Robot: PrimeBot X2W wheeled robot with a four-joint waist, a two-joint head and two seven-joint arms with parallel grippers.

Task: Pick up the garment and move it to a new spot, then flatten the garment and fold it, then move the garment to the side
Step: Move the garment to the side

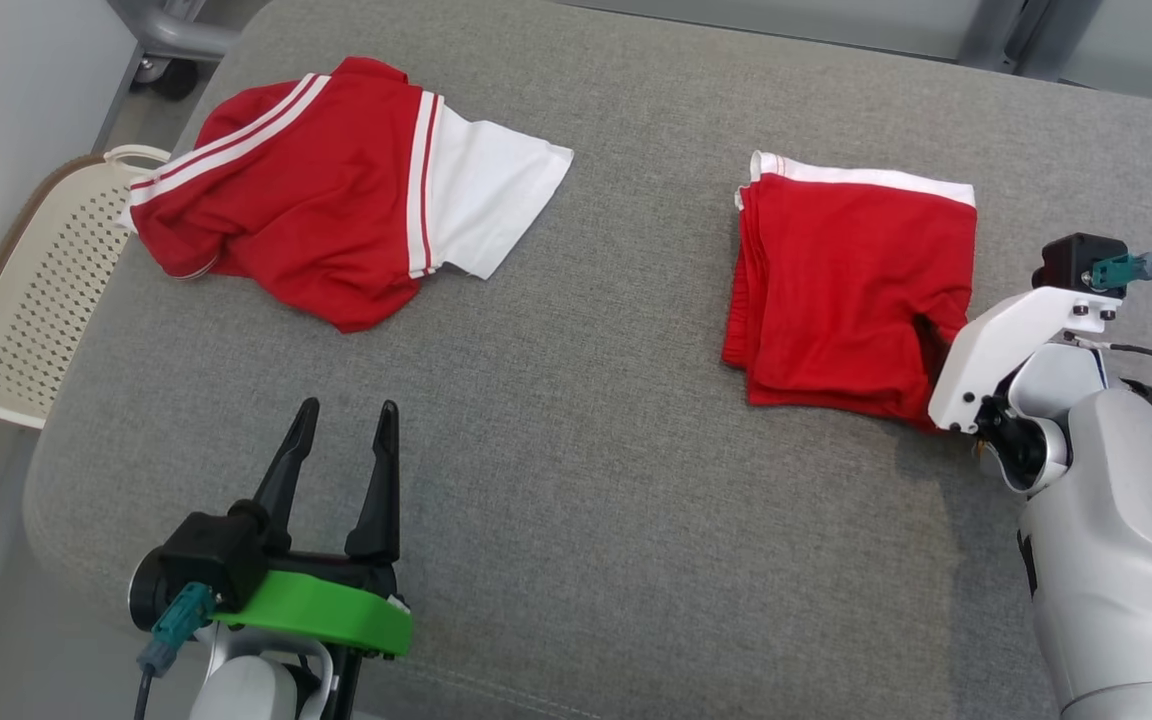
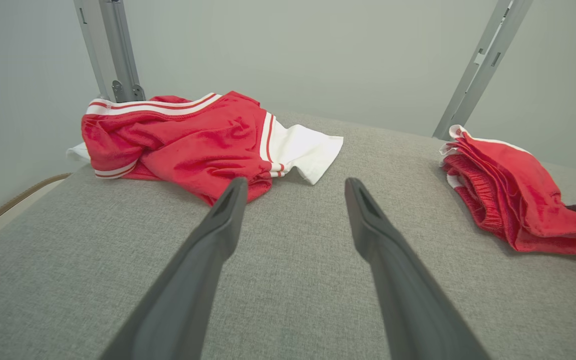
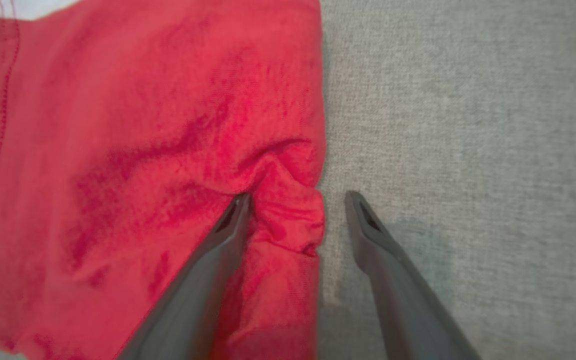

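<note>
Grey woven cushion [image 1: 586, 480] spreads under everything, and on its right part lies the folded red garment [image 1: 851, 290], a squared stack with a white band along its far edge. At the garment's near right edge the right gripper [image 3: 298, 200] points down with its two dark fingers apart. In the right wrist view one finger presses on the red cloth and the other is over bare cushion just beside the hem. A small bunched fold of the edge stands between them, touching the first finger but clear of the second, so the jaws are spread and not clamped on it. Well apart to the left, the left gripper [image 1: 344, 410] hovers well above bare cushion, its fingers wide with nothing between them. Beyond it, at the cushion's far left, a crumpled red and white shirt [image 1: 336, 200] lies in a heap. Just off that edge sits a cream perforated basket [image 1: 36, 290].
</note>
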